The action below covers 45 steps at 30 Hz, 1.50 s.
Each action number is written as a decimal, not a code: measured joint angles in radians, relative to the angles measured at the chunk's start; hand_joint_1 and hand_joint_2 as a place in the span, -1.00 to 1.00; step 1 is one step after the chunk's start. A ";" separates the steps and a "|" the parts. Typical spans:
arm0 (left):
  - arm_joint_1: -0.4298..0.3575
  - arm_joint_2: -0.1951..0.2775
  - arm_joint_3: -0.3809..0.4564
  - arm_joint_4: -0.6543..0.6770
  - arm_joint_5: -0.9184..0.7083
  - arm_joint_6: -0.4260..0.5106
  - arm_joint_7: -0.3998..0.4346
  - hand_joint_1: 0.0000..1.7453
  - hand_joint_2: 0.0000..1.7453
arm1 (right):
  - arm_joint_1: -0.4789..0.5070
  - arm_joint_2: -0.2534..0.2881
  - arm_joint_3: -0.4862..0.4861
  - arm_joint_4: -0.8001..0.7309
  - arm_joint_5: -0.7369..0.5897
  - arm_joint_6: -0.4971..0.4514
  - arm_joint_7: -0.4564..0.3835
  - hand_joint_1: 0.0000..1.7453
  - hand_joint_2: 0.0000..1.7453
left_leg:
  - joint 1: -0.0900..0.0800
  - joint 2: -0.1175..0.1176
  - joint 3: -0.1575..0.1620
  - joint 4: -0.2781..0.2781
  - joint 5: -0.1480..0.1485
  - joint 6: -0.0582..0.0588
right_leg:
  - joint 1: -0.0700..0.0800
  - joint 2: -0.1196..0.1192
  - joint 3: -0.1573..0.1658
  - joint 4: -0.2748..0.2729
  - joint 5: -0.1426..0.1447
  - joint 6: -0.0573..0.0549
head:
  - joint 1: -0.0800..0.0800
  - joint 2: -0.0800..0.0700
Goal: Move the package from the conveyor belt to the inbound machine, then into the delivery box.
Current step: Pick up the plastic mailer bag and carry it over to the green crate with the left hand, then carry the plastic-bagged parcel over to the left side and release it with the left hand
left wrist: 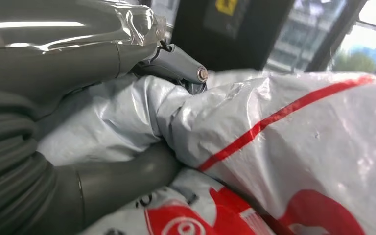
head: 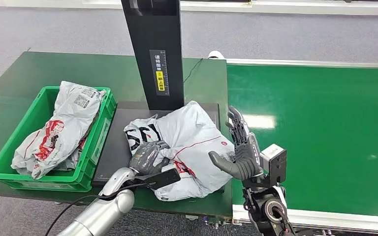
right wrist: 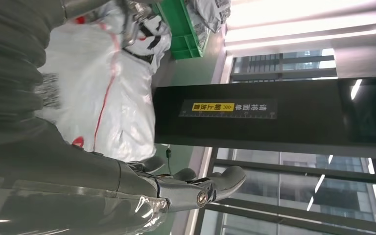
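The white package (head: pixel 189 147), a crumpled poly mailer with red lines and black lettering, lies on the dark platform of the inbound machine (head: pixel 123 142), centre of the head frame, at the foot of the machine's black column (head: pixel 157 49). Its long axis runs from lower right to upper left of the frame, the end with the black print toward the green delivery box (head: pixel 93 142) at left.

The left hand (head: pixel 147 156) grips the package's lower left part, fingers curled into the plastic. The left wrist view shows what the head view cannot: thumb (left wrist: pixel 127 178) and fingers (left wrist: pixel 176 66) bunching a fold of film between them.

The right hand (head: pixel 240 147) stands spread, upright, at the package's right edge beside the green conveyor belt (head: pixel 325 128); whether the palm touches the bag I cannot tell. The right wrist view shows its fingers (right wrist: pixel 215 183) apart, holding nothing, with the column's yellow label (right wrist: pixel 213 106) beyond.

Other grey-and-red mailers (head: pixel 61 130) fill the box.
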 joint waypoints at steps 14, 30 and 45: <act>0.219 0.061 0.180 -0.572 0.440 0.183 -0.263 1.00 1.00 | 0.015 -0.021 -0.005 0.001 -0.006 -0.043 -0.011 -1.00 1.00 | 0.000 0.001 -0.015 0.000 0.000 0.000 | 0.000 0.001 -0.015 0.000 0.000 0.000 | 0.000 0.000; 0.456 0.052 0.393 -1.181 0.557 0.390 -0.521 0.99 1.00 | 0.066 -0.026 -0.007 -0.008 -0.004 -0.069 -0.025 -1.00 1.00 | 0.000 0.002 -0.015 0.000 -0.001 -0.001 | 0.000 0.002 -0.016 0.000 -0.001 0.000 | 0.000 0.000; 0.307 0.034 0.694 -0.962 0.469 0.343 -0.267 1.00 1.00 | 0.069 -0.008 -0.015 -0.029 0.020 -0.051 -0.008 -1.00 1.00 | 0.000 0.002 -0.015 0.000 0.000 -0.001 | 0.000 0.002 -0.016 0.000 0.000 0.000 | 0.000 0.000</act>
